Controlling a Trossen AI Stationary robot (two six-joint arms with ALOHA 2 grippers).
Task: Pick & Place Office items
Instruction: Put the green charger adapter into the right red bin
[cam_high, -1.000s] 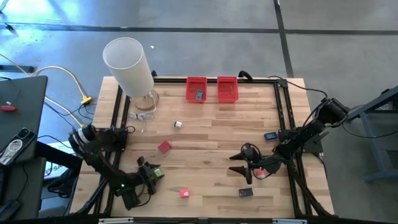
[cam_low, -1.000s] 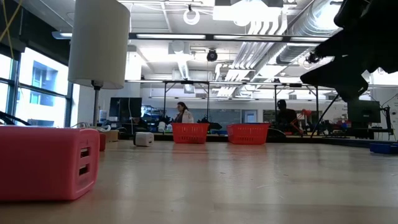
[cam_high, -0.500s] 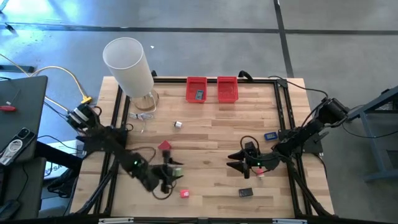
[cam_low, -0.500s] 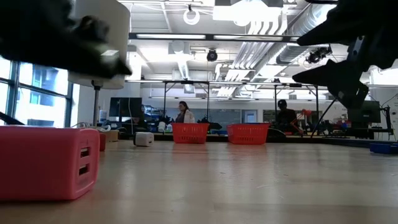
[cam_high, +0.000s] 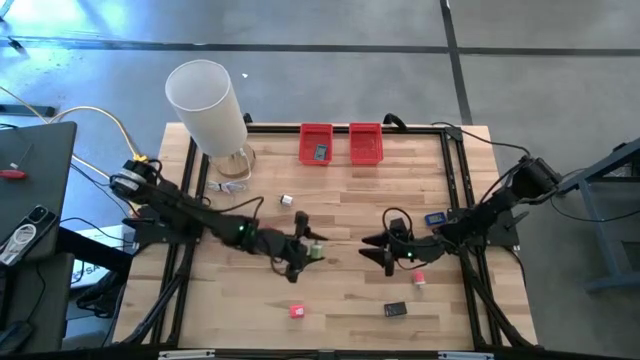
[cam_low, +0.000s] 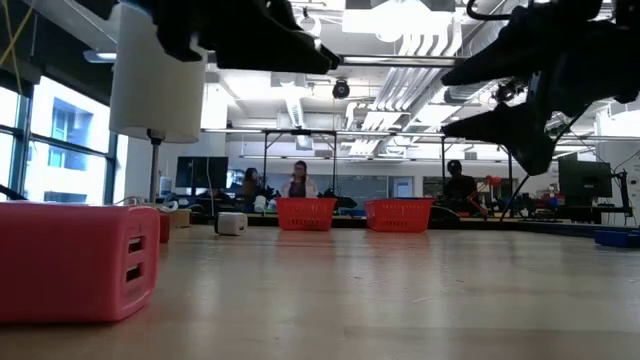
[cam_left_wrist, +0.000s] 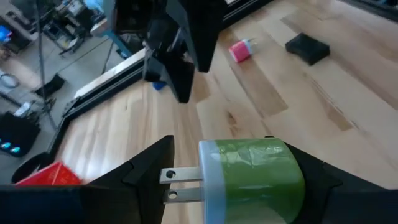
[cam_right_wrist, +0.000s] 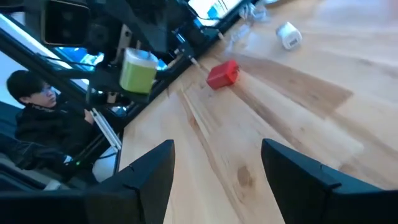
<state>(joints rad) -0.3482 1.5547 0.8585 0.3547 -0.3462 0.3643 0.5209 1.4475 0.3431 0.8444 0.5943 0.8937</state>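
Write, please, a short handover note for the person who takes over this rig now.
Left hand: shut on the green plug, held above mid-table.
Right hand: open, holding nothing, facing the left hand.
Done: one grey piece lies in the left red bin.
Left on the table: white piece, red block, blue piece, front pink piece, right pink piece, black piece. The green plug also needs placing.

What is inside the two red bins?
The left bin holds one small grey piece. The right bin shows only its red mesh floor. Anything tucked under the walls can't be seen.
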